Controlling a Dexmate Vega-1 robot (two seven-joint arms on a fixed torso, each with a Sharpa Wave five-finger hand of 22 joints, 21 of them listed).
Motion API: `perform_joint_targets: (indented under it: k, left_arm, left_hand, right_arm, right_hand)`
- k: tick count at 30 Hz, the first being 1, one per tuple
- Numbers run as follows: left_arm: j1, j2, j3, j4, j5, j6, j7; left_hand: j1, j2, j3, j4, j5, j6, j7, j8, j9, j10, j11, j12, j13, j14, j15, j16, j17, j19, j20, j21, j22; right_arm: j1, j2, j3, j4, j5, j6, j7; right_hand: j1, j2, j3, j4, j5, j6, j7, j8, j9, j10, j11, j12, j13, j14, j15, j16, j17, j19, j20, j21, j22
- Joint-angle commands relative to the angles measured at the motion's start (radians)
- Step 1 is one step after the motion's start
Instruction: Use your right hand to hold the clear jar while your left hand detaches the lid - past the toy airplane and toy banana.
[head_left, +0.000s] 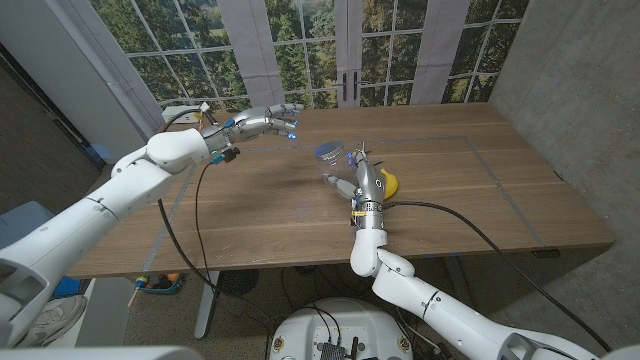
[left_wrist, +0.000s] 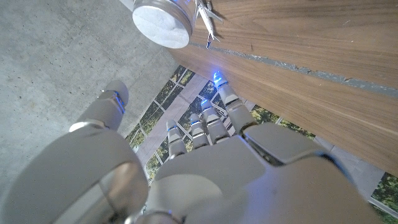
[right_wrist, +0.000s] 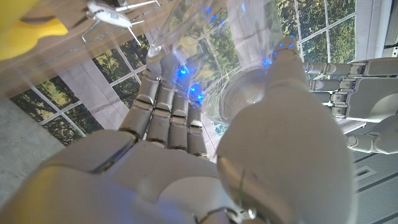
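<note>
My right hand (right_wrist: 205, 155) gripped the clear jar (right_wrist: 211, 56) at mid-table beside the toy banana (head_left: 388, 184) and toy airplane (right_wrist: 109, 15), lid (left_wrist: 163, 23) on, while my left hand (head_left: 262, 124), fingers spread and empty, hovered well apart from it.

We count one clear jar (head_left: 333, 153) with one lid (left_wrist: 161, 23) on it, one toy airplane (right_wrist: 107, 15), one toy banana (head_left: 392, 185), and two robot hands, the left (head_left: 262, 124) and the right (head_left: 366, 186), over one counter (head_left: 480, 190).
</note>
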Motion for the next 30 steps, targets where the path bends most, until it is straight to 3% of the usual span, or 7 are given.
perform_joint_targets:
  k: [1, 9, 15, 17, 18, 24, 30]
  left_arm:
    - [-0.052, 0.020, 0.041, -0.021, 0.035, 0.054, -0.079]
    - [-0.069, 0.004, 0.056, -0.011, 0.044, 0.050, -0.093]
    - [-0.077, -0.004, 0.068, -0.015, 0.076, 0.048, -0.079]
    - [-0.080, -0.003, 0.072, -0.023, 0.098, 0.046, -0.070]
    - [-0.079, -0.002, 0.074, -0.029, 0.112, 0.045, -0.061]
    - [-0.063, 0.017, 0.073, -0.088, 0.208, 0.044, 0.009]
    - [-0.024, 0.025, 0.051, -0.128, 0.269, 0.016, 0.088]
  left_hand:
    - [0.035, -0.008, -0.003, 0.004, 0.002, -0.011, -0.005, -0.007, 0.001, 0.001, 0.007, -0.004, 0.001, -0.013, -0.007, -0.006, 0.004, 0.003, 0.004, -0.003, 0.000]
    - [0.058, -0.022, -0.011, 0.007, 0.001, -0.018, -0.005, -0.011, 0.001, -0.010, 0.010, -0.009, 0.000, -0.032, 0.009, -0.013, 0.002, 0.006, 0.003, -0.010, -0.003]
    - [0.061, -0.053, -0.038, 0.018, 0.013, -0.018, -0.005, -0.015, 0.000, -0.018, -0.008, -0.013, -0.002, -0.038, 0.019, -0.016, -0.001, 0.010, 0.008, -0.018, -0.005]
    - [0.067, -0.063, -0.048, 0.020, 0.022, -0.019, -0.006, -0.018, 0.000, -0.023, -0.019, -0.015, -0.003, -0.042, 0.023, -0.017, -0.002, 0.012, 0.016, -0.021, -0.005]
    - [0.073, -0.071, -0.056, 0.021, 0.029, -0.022, -0.006, -0.020, -0.001, -0.029, -0.030, -0.018, -0.004, -0.045, 0.025, -0.018, -0.003, 0.015, 0.021, -0.023, -0.006]
    - [0.093, -0.079, -0.073, 0.022, 0.046, -0.037, -0.007, -0.028, -0.002, -0.044, -0.033, -0.023, -0.006, -0.064, 0.032, -0.023, -0.005, 0.014, 0.030, -0.030, -0.006]
    - [0.118, -0.078, -0.085, 0.022, 0.060, -0.059, -0.007, -0.035, -0.002, -0.052, -0.020, -0.024, -0.007, -0.060, 0.032, -0.019, -0.006, 0.018, 0.029, -0.035, -0.007]
  right_arm:
    - [0.014, -0.051, -0.011, -0.037, -0.060, -0.035, -0.013]
    - [0.028, -0.084, -0.029, -0.050, -0.121, -0.048, -0.009]
    - [0.041, -0.103, -0.044, -0.055, -0.164, -0.069, 0.008]
    - [0.049, -0.090, -0.051, -0.036, -0.202, -0.116, -0.012]
    - [0.051, -0.092, -0.053, -0.038, -0.201, -0.117, -0.006]
    - [0.058, -0.087, -0.056, -0.041, -0.199, -0.134, 0.006]
    - [0.057, -0.085, -0.058, -0.065, -0.200, -0.172, 0.035]
  right_hand:
    - [0.124, 0.120, 0.114, 0.027, 0.013, 0.479, -0.264, 0.023, -0.001, 0.351, -0.342, 0.048, 0.125, 0.307, -0.384, -0.009, 0.583, -0.015, -0.109, 0.009, -0.002]
    - [0.121, 0.106, 0.113, 0.028, 0.031, 0.497, -0.282, 0.017, -0.005, 0.361, -0.356, 0.036, 0.127, 0.313, -0.386, -0.016, 0.611, -0.032, -0.127, 0.020, -0.014]
    - [0.119, 0.102, 0.114, 0.031, 0.044, 0.504, -0.290, 0.010, -0.005, 0.371, -0.357, 0.026, 0.127, 0.315, -0.386, -0.023, 0.632, -0.041, -0.131, 0.032, -0.022]
    - [0.118, 0.101, 0.113, 0.032, 0.047, 0.507, -0.291, 0.008, -0.005, 0.372, -0.359, 0.021, 0.125, 0.315, -0.387, -0.025, 0.638, -0.043, -0.132, 0.035, -0.025]
    - [0.118, 0.100, 0.113, 0.032, 0.048, 0.509, -0.292, 0.008, -0.005, 0.372, -0.359, 0.020, 0.126, 0.315, -0.387, -0.026, 0.640, -0.046, -0.132, 0.036, -0.026]
    - [0.115, 0.095, 0.112, 0.034, 0.056, 0.514, -0.293, 0.003, -0.006, 0.384, -0.362, 0.012, 0.122, 0.317, -0.386, -0.031, 0.652, -0.053, -0.133, 0.044, -0.033]
    - [0.113, 0.092, 0.113, 0.036, 0.066, 0.521, -0.290, -0.003, -0.006, 0.390, -0.365, 0.007, 0.130, 0.322, -0.386, -0.036, 0.662, -0.063, -0.134, 0.053, -0.041]
